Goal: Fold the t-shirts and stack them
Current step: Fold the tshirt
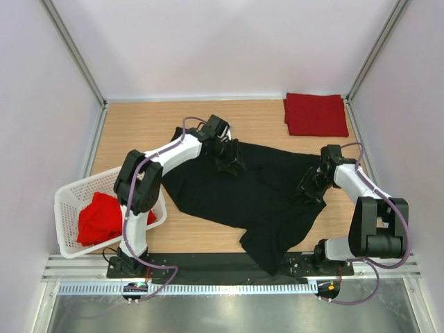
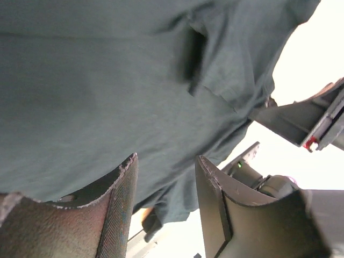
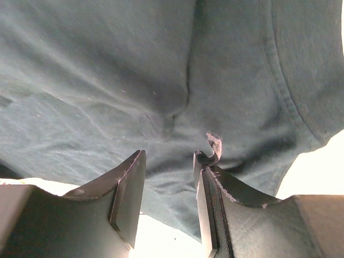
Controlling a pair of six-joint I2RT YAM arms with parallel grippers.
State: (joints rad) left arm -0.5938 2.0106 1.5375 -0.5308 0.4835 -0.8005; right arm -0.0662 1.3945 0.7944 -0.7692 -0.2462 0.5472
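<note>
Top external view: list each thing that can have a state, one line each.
black t-shirt: unfolded, spread rumpled on the table.
far red t-shirt: folded flat.
near red t-shirt: crumpled, unfolded, inside the basket.
basket: askew at the left edge, holding one shirt.
left hand: open over the black t-shirt.
right hand: open over the black t-shirt.

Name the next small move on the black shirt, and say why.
Probably lower both grippers and pinch the cloth: the left gripper and right gripper hover open above the black t-shirt, which lies rumpled and unfolded.
</note>
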